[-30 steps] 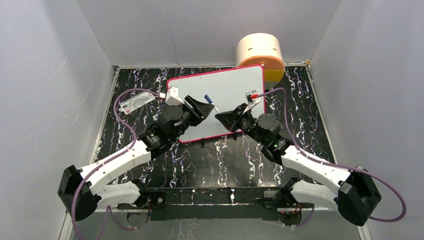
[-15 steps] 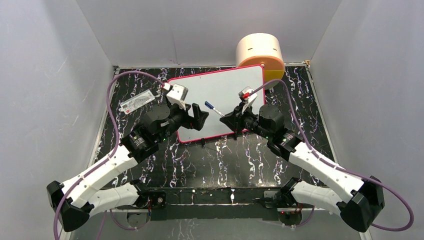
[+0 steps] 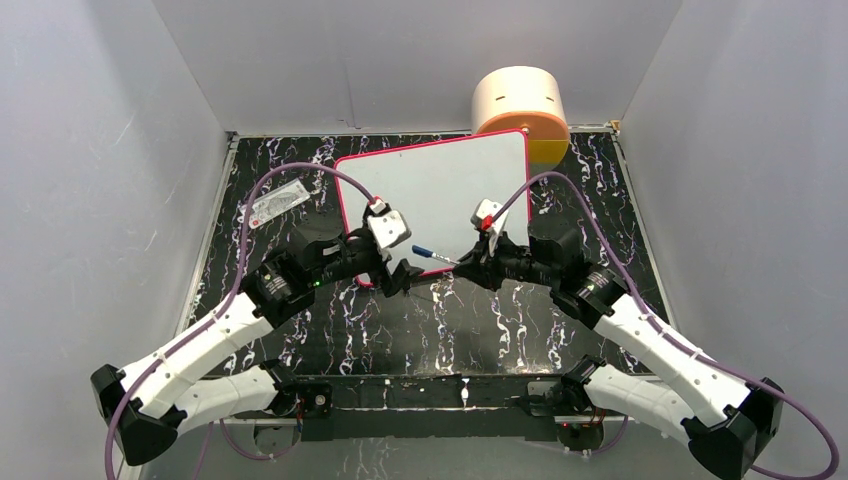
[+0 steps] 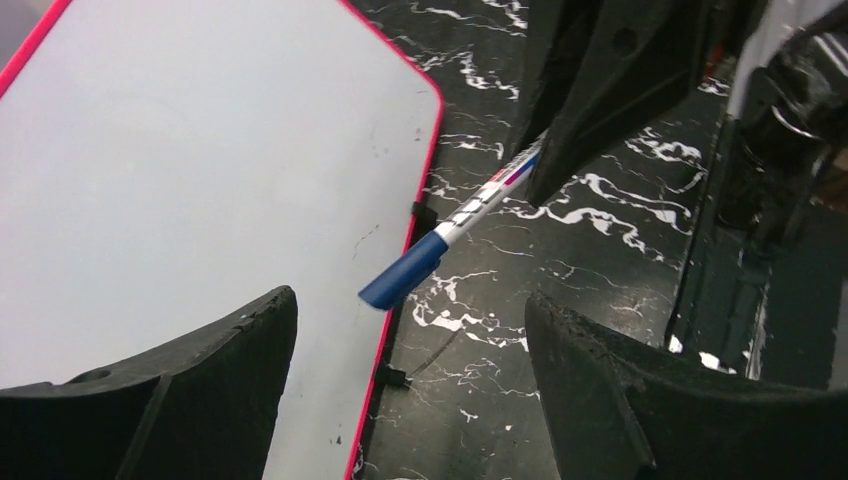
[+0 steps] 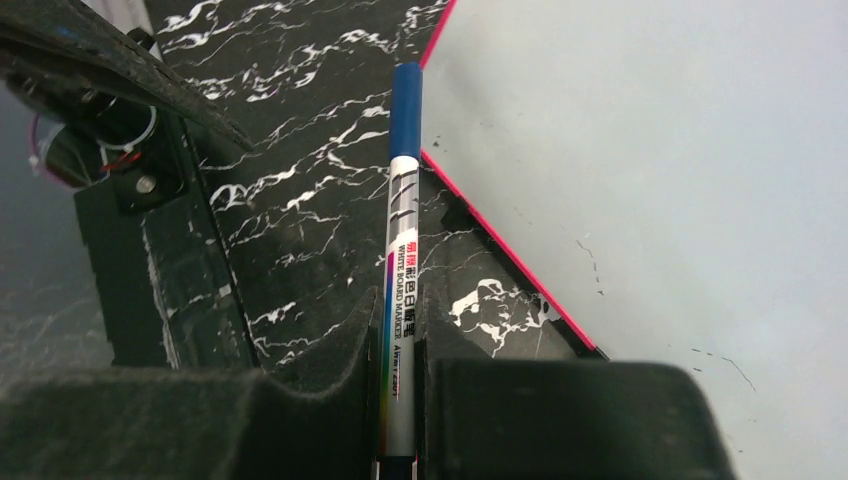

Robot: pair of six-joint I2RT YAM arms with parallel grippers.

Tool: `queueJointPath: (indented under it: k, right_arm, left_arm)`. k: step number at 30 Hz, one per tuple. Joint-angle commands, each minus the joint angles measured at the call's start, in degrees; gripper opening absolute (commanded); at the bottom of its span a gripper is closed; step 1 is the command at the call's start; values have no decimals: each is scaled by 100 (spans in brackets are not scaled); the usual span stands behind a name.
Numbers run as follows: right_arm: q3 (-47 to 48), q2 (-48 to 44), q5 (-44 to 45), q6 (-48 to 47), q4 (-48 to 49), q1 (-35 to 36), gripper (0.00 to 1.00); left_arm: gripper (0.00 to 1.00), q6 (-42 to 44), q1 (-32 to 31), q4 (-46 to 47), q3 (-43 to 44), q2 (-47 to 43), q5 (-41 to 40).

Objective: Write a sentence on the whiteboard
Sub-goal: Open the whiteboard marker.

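Right jaws clamp marker point(image 5: 401, 250) nr whiteboard point(image 5: 650, 150) edge; left jaws wide, empty.

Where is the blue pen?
In the top view, the pen sits pinched in the right claw, its cap by the near edge of the whiteboard.

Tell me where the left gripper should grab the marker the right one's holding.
Grip the blue cap of the marker: it juts free while the right gripper clamps its other end. Bring the open left gripper in end-on, one finger each side of the cap.
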Motion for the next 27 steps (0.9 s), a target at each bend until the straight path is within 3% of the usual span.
queueJointPath:
  k: [1, 10, 17, 21, 27]
  right_arm:
    - [390, -118, -750, -498, -256, -16, 0]
    - [499, -139, -1181, -720, -388, -16, 0]
    - [503, -156, -1313, -793, -430, -16, 0]
    - [509, -131, -1380, -815, -433, -12, 0]
    - [498, -130, -1421, -864, -395, -15, 0]
  left_arm:
    - [80, 699, -15, -80, -4, 12, 1054]
    - [71, 950, 131, -786, 399, 654, 1978]
    - [60, 799, 941, -892, 611, 932, 3719]
    - [58, 776, 1039, -1121, 840, 1205, 4370]
    - [53, 783, 1043, -1358, 957, 1356, 4597]
